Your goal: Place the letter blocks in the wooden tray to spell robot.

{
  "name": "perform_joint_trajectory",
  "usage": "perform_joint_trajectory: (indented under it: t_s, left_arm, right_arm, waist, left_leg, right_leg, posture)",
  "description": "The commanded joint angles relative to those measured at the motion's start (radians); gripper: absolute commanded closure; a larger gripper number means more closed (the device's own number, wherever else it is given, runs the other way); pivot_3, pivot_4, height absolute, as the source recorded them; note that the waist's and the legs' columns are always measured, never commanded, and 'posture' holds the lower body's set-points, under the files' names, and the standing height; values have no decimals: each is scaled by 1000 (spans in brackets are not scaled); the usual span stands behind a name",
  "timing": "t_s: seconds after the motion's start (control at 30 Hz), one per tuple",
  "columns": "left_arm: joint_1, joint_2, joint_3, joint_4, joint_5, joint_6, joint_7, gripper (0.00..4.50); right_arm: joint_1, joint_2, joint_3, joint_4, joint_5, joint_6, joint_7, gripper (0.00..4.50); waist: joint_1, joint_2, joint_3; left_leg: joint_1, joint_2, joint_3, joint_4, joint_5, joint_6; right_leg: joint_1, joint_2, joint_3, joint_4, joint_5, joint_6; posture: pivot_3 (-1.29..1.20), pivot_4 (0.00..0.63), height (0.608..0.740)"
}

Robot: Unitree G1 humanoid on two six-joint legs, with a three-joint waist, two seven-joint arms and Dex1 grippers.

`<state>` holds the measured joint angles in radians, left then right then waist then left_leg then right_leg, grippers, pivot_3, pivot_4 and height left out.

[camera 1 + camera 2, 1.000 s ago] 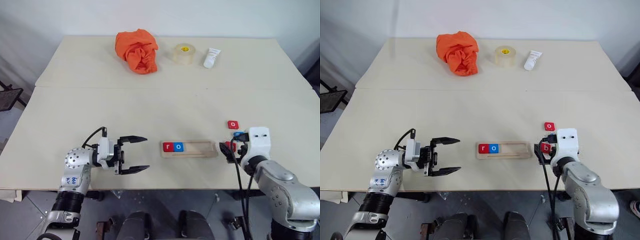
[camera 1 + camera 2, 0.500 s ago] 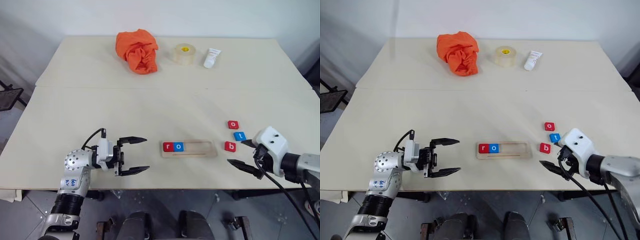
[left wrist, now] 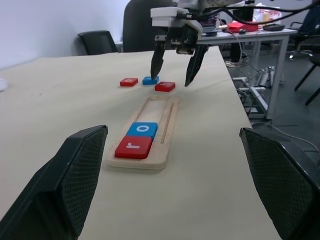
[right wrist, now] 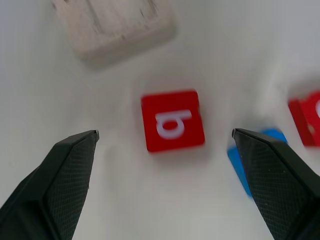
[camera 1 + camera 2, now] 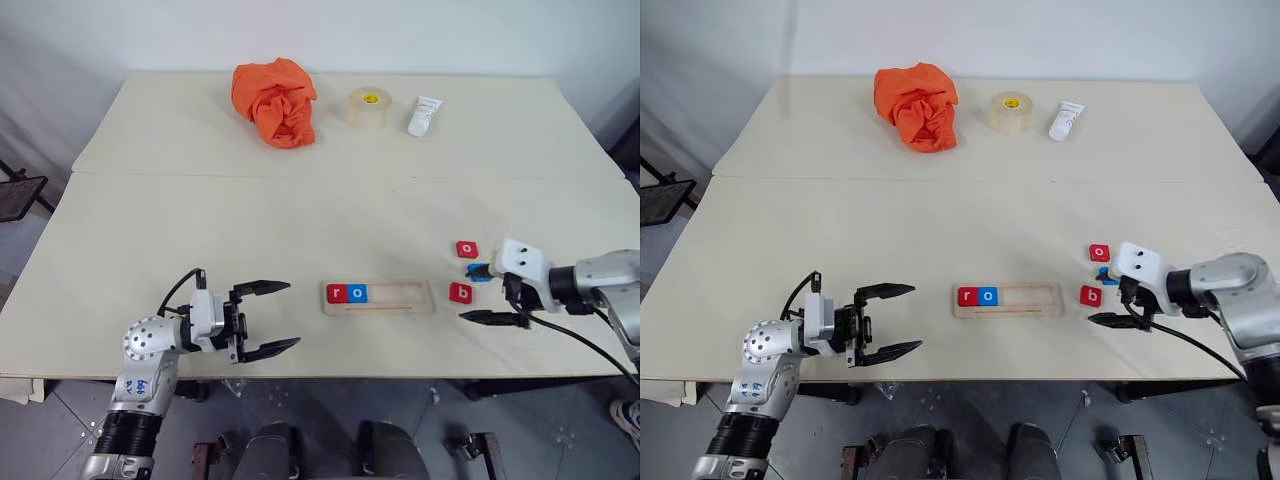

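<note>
- The wooden tray already has r and o.
- The red b block lies at the tray's 3 o'clock.
- The right gripper is wide open over b, holding nothing.
- Next, I think: pinch b.
- The left gripper is open and empty.

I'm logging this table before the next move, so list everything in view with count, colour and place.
Pale wooden tray: one, near table edge, centre.
Red r block and blue o block: one each, at tray's left end.
Red b block, blue block, red o block: loose, right of tray.
Crumpled orange cloth, tape roll, white tube: far side.
Beige table: one.
Left gripper: open, left of tray.
Right gripper: open over b block.
</note>
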<state>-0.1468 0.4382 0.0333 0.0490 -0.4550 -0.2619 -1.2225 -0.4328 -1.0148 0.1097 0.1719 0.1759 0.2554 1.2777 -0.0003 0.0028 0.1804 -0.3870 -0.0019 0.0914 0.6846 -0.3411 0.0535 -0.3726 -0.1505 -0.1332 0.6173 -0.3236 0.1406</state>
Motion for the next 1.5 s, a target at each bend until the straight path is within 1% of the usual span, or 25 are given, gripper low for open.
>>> perform_joint_trajectory:
  t_s: [0.03,0.3,0.47,0.57,0.8,0.83,1.0,1.07,1.17,1.23,1.37,1.5]
  left_arm:
    - [24,15,19,-52,-11,-3,24,0]
    - [41,23,17,-70,-12,-6,47,0]
    - [39,25,16,-67,-10,-8,52,0]
    - [35,24,14,-64,-8,-10,54,0]
    - [27,23,11,-53,-8,-15,47,0]
    - [25,24,11,-49,-9,-16,43,0]
    - [0,28,11,-12,-12,-20,15,0]
    - [-20,30,13,19,-10,-27,-3,0]
    - [-54,29,12,66,-8,-41,-23,0]
    - [-73,26,10,93,-6,-51,-34,0]
    - [-99,20,6,130,-3,-69,-49,0]
    - [-119,13,3,155,0,-80,-55,0]
  right_arm:
    - [-19,7,4,6,-12,-16,25,22]
    - [-33,14,37,23,-52,-6,33,22]
    - [-61,22,48,69,-79,-19,23,22]
    - [-69,24,52,84,-94,-17,24,617]
    - [-53,26,34,44,-97,-6,5,2923]
    - [-49,22,30,22,-96,3,1,3039]
    - [-58,18,-1,-100,-52,86,6,3035]
    - [-97,18,4,-185,-32,167,12,3035]
    - [-168,22,48,-292,-16,305,32,3035]
    - [-218,34,97,-317,-30,381,35,3035]
    - [-298,90,191,-360,-47,443,30,3035]
    - [-350,124,248,-351,-60,462,28,3035]
  waist:
    - [3,0,0]
    - [2,0,0]
    - [2,0,0]
    - [2,0,0]
    - [1,0,0]
    - [1,0,0]
    - [0,0,0]
    - [0,0,0]
    - [0,1,1]
    - [-1,1,1]
    - [-1,1,0]
    - [1,1,0]
  left_leg:
    - [0,0,0,0,0,0]
    - [0,-1,0,0,0,0]
    - [0,-1,0,0,0,0]
    - [0,-1,0,0,0,0]
    - [0,-1,0,2,0,0]
    - [0,-1,0,2,0,0]
    - [0,0,0,2,0,0]
    - [0,0,0,2,0,0]
    - [-1,-1,0,2,0,0]
    - [-1,0,0,2,0,0]
    - [-1,-1,-1,2,0,0]
    - [-2,-1,-1,2,0,0]
  right_leg:
    - [0,0,0,0,0,0]
    - [0,-1,0,0,0,0]
    - [0,-1,0,0,0,0]
    - [0,-1,0,1,0,0]
    - [1,-1,0,1,0,0]
    - [1,-1,0,1,0,0]
    - [1,0,0,1,0,0]
    - [0,0,0,1,0,0]
    - [-1,-1,1,2,0,0]
    - [-2,0,0,3,0,0]
    - [-1,-1,0,3,0,0]
    - [-2,-1,0,3,0,0]
  posture:
    - [0,150,740]
    - [0,150,740]
    - [0,150,740]
    - [0,150,740]
    - [0,150,740]
    - [0,150,740]
    - [0,150,740]
    - [0,150,740]
    - [0,150,740]
    - [0,150,740]
    - [0,150,740]
    - [0,150,740]
